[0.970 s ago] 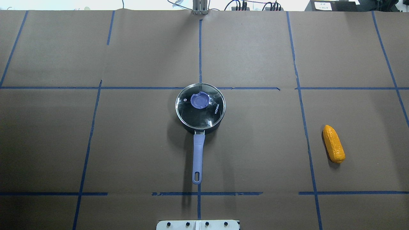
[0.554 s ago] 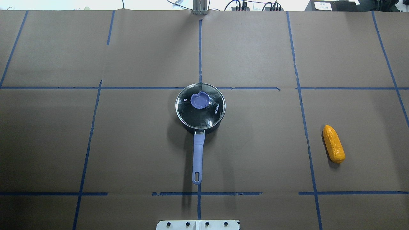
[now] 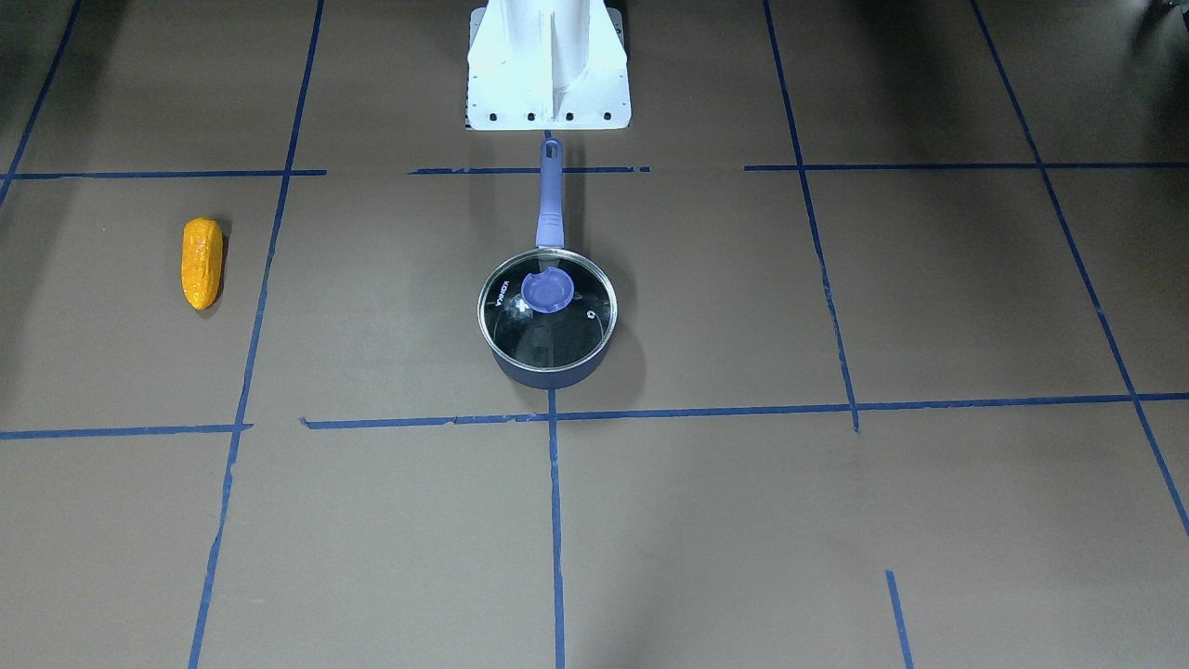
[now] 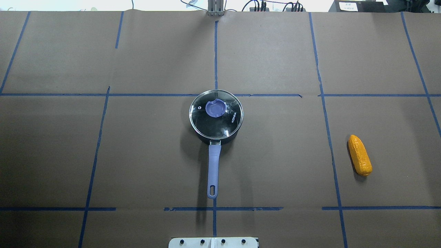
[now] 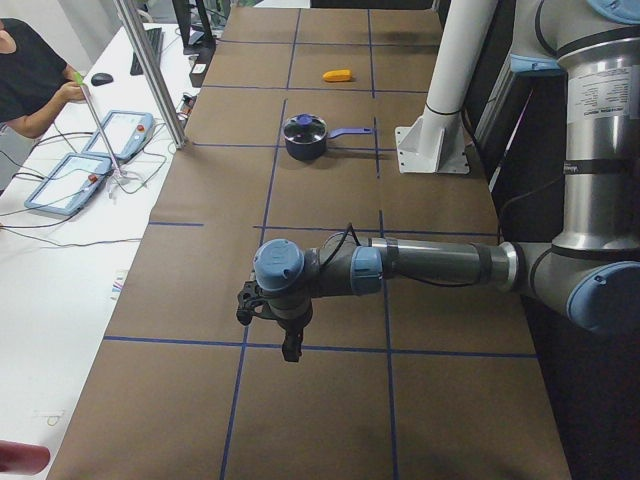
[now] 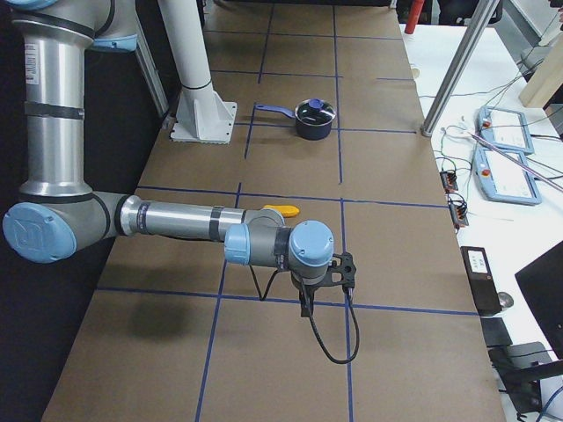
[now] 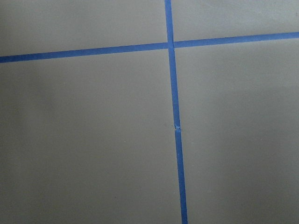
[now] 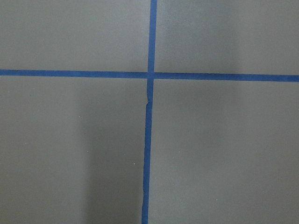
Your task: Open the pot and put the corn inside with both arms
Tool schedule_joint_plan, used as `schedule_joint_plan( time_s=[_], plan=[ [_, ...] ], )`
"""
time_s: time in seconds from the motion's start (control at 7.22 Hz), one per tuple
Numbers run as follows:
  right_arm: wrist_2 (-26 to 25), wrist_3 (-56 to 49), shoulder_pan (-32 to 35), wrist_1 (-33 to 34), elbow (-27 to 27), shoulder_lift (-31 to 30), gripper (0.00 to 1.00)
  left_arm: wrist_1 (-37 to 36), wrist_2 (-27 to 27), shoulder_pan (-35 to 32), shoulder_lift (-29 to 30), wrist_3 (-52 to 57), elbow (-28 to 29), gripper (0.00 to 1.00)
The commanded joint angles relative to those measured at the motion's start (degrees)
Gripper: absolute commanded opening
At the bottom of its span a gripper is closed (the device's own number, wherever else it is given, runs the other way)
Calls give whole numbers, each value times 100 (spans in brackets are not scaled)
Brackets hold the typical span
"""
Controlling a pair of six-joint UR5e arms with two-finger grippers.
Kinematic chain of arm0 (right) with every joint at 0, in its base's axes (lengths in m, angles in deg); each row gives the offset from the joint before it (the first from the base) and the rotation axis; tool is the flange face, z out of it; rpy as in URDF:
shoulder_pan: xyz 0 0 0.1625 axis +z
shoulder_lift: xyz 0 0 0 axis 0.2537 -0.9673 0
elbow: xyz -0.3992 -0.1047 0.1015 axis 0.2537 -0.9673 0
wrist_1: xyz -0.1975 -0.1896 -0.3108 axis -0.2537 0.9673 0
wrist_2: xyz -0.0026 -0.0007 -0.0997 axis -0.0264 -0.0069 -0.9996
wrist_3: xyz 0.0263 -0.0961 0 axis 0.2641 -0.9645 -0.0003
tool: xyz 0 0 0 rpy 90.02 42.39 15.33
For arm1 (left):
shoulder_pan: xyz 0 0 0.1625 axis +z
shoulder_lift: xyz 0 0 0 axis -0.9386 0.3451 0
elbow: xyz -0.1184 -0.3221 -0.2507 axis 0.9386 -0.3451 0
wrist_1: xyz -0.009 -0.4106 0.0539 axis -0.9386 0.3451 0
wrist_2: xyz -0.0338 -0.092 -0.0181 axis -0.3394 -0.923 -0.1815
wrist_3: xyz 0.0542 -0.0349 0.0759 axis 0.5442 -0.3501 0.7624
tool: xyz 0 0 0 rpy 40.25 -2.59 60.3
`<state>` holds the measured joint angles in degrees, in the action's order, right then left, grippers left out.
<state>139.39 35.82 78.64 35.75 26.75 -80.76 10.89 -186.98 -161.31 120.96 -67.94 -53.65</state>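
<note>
Apart from both jaws, corn [image 4: 359, 155], lidded pot [image 4: 216, 119]

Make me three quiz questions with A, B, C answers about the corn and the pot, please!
1. Where is the corn compared with the pot?
A) inside it
B) on the table, well apart from it
C) on top of it

2. What colour is the pot's handle?
A) red
B) lavender-blue
C) green

3. How is the lid?
A) closed on the pot
B) lying flat on the table
C) leaning against the corn

Answers:
1 B: the corn lies alone on the brown table.
2 B: the long handle shows lavender-blue.
3 A: the glass lid sits on the pot's rim.
</note>
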Motion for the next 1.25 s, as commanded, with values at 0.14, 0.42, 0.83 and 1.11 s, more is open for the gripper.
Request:
schedule_joint_plan(
  time_s=[0.14, 0.42, 0.83, 1.11],
  plan=[
    [9, 0, 0, 0, 1, 0, 100, 0, -9, 9, 9, 8, 6, 100],
    [9, 0, 0, 0, 18, 26, 100, 0, -9, 0, 18, -10, -29, 100],
    [0, 0, 0, 0, 36, 61, 100, 0, -9, 9, 26, -10, -56, 100],
    [0, -17, 0, 0, 45, 70, 100, -26, 0, 17, 70, -410, -623, 100]
  ],
)
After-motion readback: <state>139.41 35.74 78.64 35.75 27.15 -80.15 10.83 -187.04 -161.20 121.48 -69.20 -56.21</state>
